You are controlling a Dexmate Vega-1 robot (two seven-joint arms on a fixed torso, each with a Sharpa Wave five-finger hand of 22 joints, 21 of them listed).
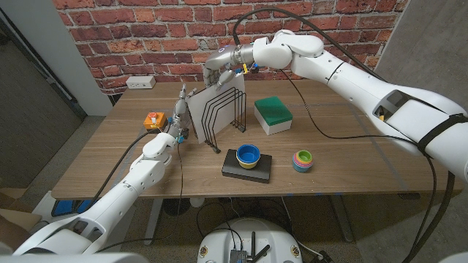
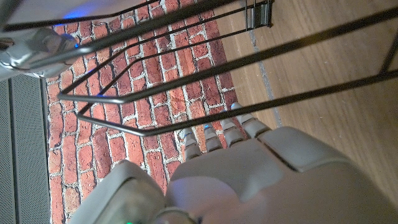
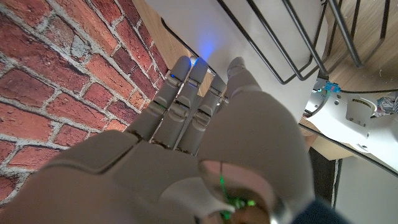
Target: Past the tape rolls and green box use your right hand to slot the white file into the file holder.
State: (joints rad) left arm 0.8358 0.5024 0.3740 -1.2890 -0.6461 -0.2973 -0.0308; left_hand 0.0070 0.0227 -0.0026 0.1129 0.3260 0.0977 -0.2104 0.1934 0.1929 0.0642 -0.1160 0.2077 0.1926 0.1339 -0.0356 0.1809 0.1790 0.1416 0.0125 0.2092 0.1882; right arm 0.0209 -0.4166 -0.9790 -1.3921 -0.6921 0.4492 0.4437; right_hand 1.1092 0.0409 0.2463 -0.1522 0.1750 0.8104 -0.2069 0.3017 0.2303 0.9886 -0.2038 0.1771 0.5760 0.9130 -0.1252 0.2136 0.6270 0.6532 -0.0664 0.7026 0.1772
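right hand [image 1: 223, 60] pinches the flat white file [image 1: 199, 109] standing in the black wire file holder [image 1: 224, 111], left hand [image 1: 178, 124] open beside it.

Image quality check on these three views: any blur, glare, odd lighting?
Head view: sharp, evenly lit, soft shadows under the file holder. Left wrist view: left hand close and soft, wires sharp. Right wrist view: right hand slightly soft, blue glow on the white file.
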